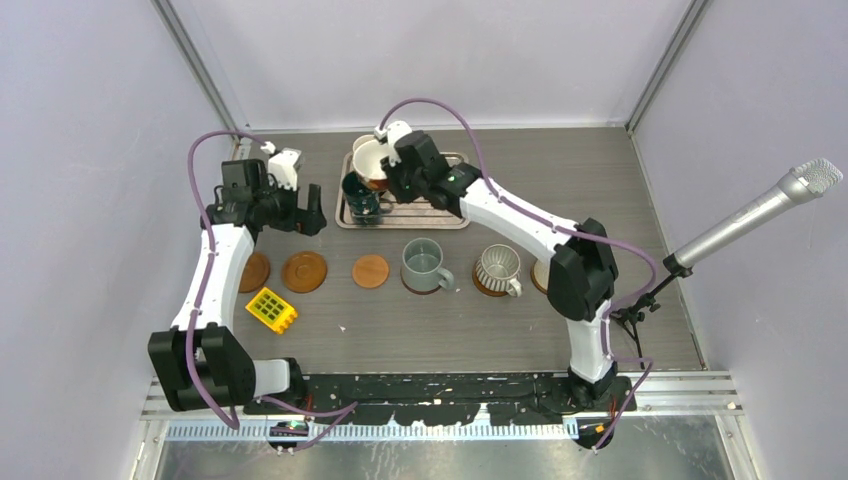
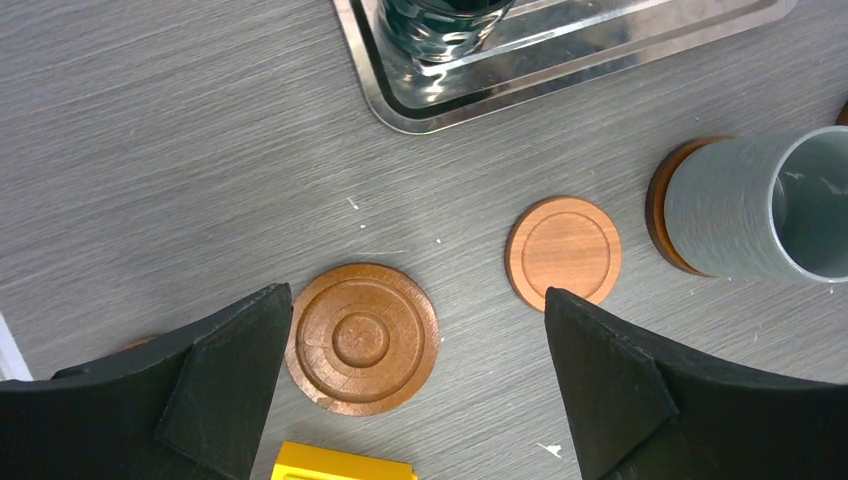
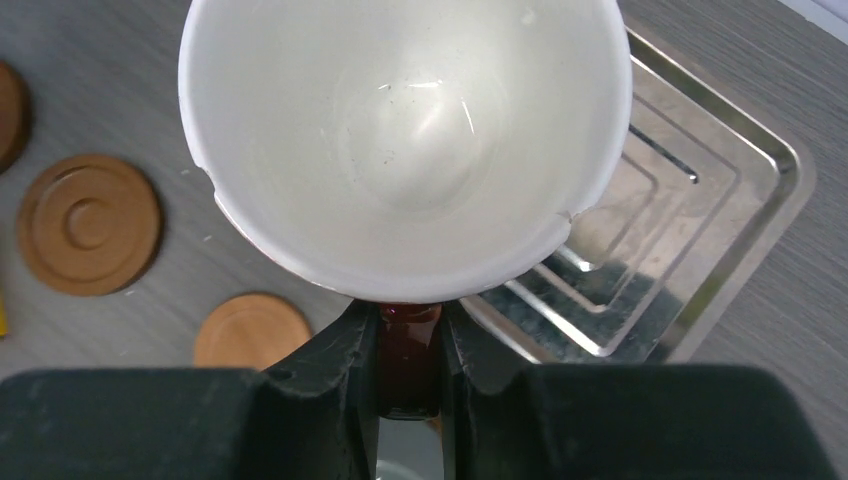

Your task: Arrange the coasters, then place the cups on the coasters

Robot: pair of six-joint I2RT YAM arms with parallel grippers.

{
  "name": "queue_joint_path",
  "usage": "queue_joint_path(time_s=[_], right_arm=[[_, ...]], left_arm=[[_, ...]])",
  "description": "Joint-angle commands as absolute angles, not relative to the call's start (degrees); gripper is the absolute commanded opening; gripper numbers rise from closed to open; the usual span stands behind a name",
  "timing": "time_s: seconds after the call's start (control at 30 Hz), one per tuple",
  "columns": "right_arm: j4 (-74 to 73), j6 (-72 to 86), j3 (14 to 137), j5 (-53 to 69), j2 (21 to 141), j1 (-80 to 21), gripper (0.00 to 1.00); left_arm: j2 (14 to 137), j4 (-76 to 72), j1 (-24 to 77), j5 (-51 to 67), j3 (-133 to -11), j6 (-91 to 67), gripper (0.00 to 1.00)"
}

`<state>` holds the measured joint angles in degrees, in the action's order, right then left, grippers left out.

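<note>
- Right arm (image 1: 520,215): stretched from the near side, elbow out to the right of the tray (image 1: 440,218), forearm slanting back to the tray's far-left corner.
- Right gripper (image 3: 410,325): nearly closed, pinching the dark red handle of the white-and-red cup (image 3: 400,130). Mouth of the cup tipped toward the wrist camera, over the tray's left end (lifted or resting there, hard to tell).
- Left arm (image 1: 215,270): bent upward just left of the tray, wrist aimed down at the table (image 1: 600,180).
- Left gripper (image 2: 417,305): spread wide with nothing between the fingers, hanging left of the tray, level with its near part.
- On the tray's near-left corner: dark green cup (image 1: 360,195), close beside the held one.
- In a row on the near side of the tray: ringed coaster (image 2: 362,338), plain coaster (image 2: 563,250), grey-blue cup (image 2: 760,205) standing on a fourth coaster (image 2: 658,215), then ribbed cup (image 1: 497,268).
- Further left of the tray: third coaster (image 1: 255,271), partly under the left arm.
- Nearer than the bare coasters, seen from the tray: yellow block (image 1: 271,309).
- Right half of the tray: ridged metal showing; open tabletop to its right, up to the microphone (image 1: 750,215).
</note>
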<state>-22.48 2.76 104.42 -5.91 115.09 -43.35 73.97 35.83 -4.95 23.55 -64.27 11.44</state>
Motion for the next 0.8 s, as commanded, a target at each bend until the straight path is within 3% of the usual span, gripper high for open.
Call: queue_joint_path(time_s=[0.0, 0.27, 0.77], right_arm=[[-16.5, 7.1, 102.1, -12.5, 105.7, -48.3, 0.0], [-15.8, 15.8, 95.2, -19.1, 101.1, -54.7, 0.0], [-3.1, 16.0, 79.6, -28.1, 100.6, -65.0, 0.0]], left_arm=[[70.8, 32.2, -5.2, 19.9, -65.3, 7.1, 1.0], [72.4, 35.1, -6.6, 10.5, -70.4, -1.9, 1.0], [70.7, 34.2, -8.3, 9.6, -69.9, -4.5, 1.0]])
